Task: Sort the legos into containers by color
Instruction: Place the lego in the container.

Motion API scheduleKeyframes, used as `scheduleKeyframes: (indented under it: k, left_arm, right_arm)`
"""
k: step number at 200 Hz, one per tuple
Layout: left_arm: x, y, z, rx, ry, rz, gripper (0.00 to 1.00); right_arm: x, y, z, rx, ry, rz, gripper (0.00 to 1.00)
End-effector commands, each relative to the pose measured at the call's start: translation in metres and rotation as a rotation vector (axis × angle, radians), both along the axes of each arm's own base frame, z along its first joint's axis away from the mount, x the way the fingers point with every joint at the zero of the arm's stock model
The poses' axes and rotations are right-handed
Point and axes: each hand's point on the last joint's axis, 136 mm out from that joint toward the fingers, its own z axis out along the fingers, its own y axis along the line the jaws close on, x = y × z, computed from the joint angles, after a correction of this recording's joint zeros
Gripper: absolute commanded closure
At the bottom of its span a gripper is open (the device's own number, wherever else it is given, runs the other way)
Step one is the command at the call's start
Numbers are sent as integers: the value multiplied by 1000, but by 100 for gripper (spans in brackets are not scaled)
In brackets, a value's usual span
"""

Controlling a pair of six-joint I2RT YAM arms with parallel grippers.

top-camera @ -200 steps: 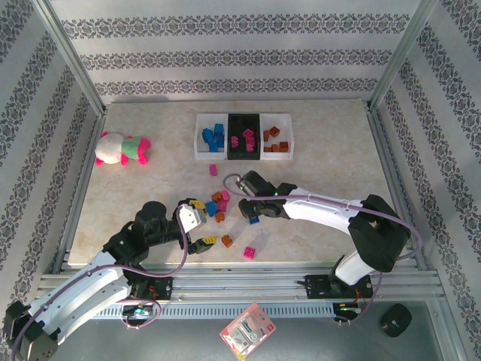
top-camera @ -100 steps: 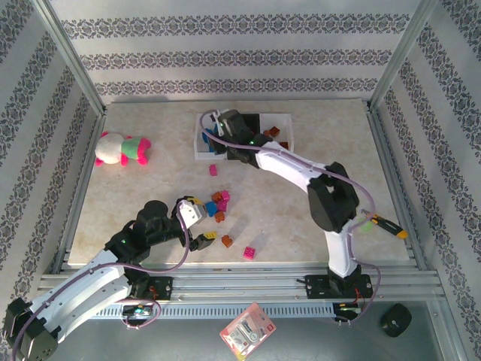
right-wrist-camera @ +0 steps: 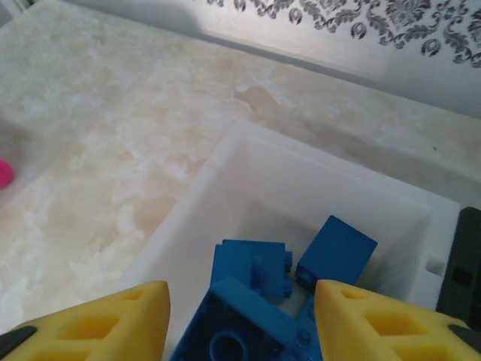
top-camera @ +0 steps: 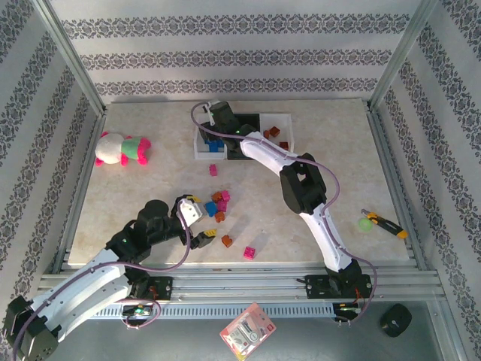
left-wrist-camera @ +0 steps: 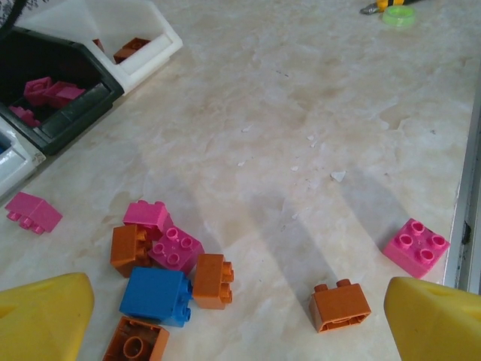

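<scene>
Right fingers (right-wrist-camera: 113,323) spread above white tray (right-wrist-camera: 203,188), blue legos (right-wrist-camera: 334,252) beneath and between. Left fingers (left-wrist-camera: 41,316) spread wide, loose legos (left-wrist-camera: 156,295) on counter (left-wrist-camera: 316,113) between and ahead.

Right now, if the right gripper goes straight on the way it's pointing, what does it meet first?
The right gripper points down into the white tray, so it would most likely meet the pile of blue legos first, just beyond its fingertips. How much gap is left I can't judge.

Right gripper (top-camera: 218,122) over left white tray (top-camera: 200,154), loose legos (top-camera: 219,204) mid-table
</scene>
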Motion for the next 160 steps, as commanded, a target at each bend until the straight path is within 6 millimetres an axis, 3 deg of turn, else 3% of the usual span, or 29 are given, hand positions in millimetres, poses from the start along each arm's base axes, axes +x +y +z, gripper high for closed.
scheduleKeyframes:
  k: [1, 15, 49, 116, 139, 160]
  left_arm:
    - [2, -6, 9, -15, -28, -21, 1]
    - [1, -9, 9, -16, -18, -36, 1]
    - [-2, -11, 7, -5, -26, -70, 1]
    - [-12, -15, 3, 3, -31, -139, 1]
    - [-13, -16, 2, 5, -31, -151, 1]
    - [-13, -15, 1, 15, -39, -157, 1]
  right_arm:
    - [-5, -4, 60, 43, -73, 24, 37]
    - [-19, -10, 76, 52, -83, 45, 32]
    - [-82, -38, 80, 33, -61, 137, 27]
    - [-267, -106, 18, -151, 127, 421, 24]
    - [-324, -121, 3, -182, 192, 480, 23]
    - [-362, -130, -5, -193, 218, 512, 23]
